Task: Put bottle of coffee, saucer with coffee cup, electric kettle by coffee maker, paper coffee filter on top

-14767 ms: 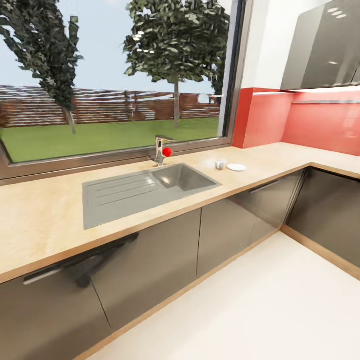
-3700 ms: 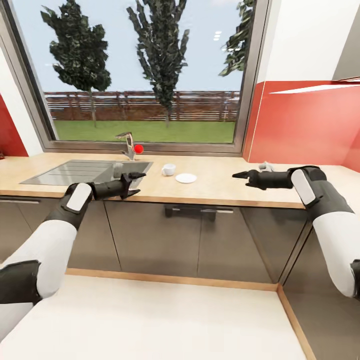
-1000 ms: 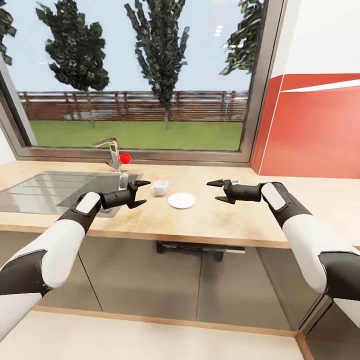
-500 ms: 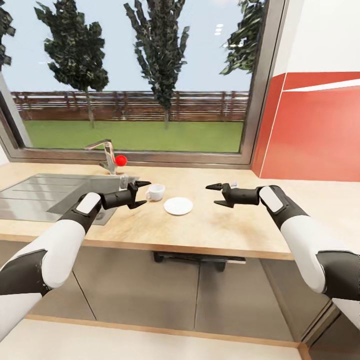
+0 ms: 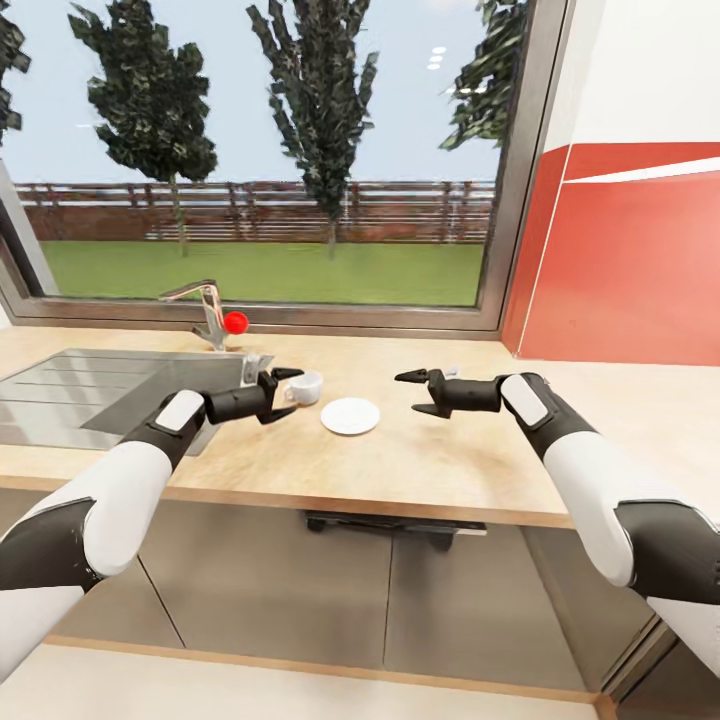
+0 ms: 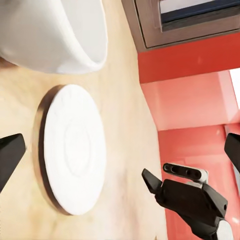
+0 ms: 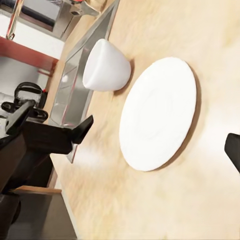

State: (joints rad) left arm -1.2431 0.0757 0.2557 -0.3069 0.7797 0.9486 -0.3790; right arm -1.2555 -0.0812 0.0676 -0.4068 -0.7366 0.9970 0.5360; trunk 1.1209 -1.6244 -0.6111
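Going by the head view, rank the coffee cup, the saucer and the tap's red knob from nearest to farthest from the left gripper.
1. coffee cup, right beside the left gripper.
2. saucer, just past the cup, toward the right gripper.
3. red knob, back by the window.

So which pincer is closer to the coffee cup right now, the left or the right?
Left. The left pincer is open right beside the coffee cup, nearly touching it. The right pincer hangs open beyond the saucer, on the side away from the cup.
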